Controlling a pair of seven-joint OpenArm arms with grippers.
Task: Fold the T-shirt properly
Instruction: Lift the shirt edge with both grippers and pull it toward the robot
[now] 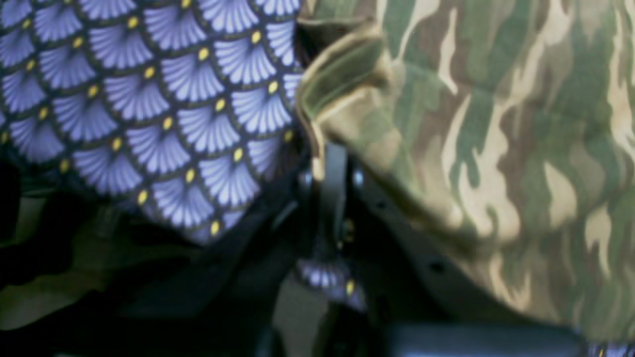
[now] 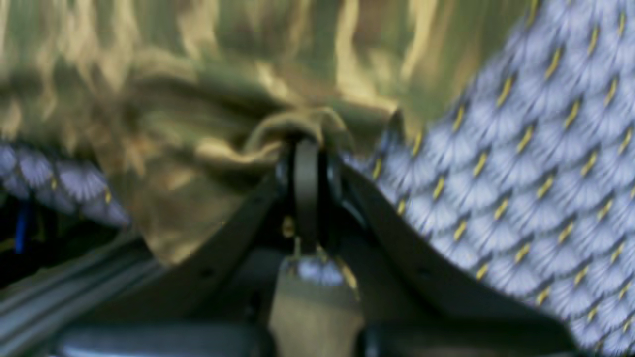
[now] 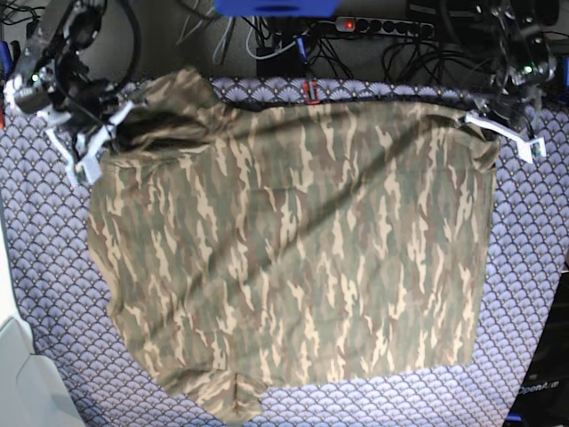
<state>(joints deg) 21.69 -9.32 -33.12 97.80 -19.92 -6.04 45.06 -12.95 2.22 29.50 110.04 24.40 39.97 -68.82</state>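
Purple scallop cloth (image 3: 533, 258) with small yellow dots covers the counter, and black cables (image 3: 391, 44) and a power strip (image 3: 382, 25) lie behind its far edge.

On that cloth lies the T-shirt (image 3: 293, 258). It has green, tan, brown and cream streaks. It is spread out wide and mostly flat, and it fills the middle of the counter. One little flap of it sticks out at the near edge.

My left end effector (image 1: 330, 166) is at the far corner of the shirt, on the right side of the base view (image 3: 498, 133). It is closed on a bunched bit of the shirt's edge (image 1: 342, 84). The cloth curls up over my dark fingertips there.

My right end effector (image 2: 306, 148) is at the other far corner, on the left side of the base view (image 3: 89, 147). It is pinched shut on a wad of the shirt too (image 2: 292, 126). The cloth is crumpled and puffed up around it. That wrist view is blurry, so small things are hard to see.

Both held corners are lifted a little, and the cloth between them looks pulled fairly straight along the far edge.
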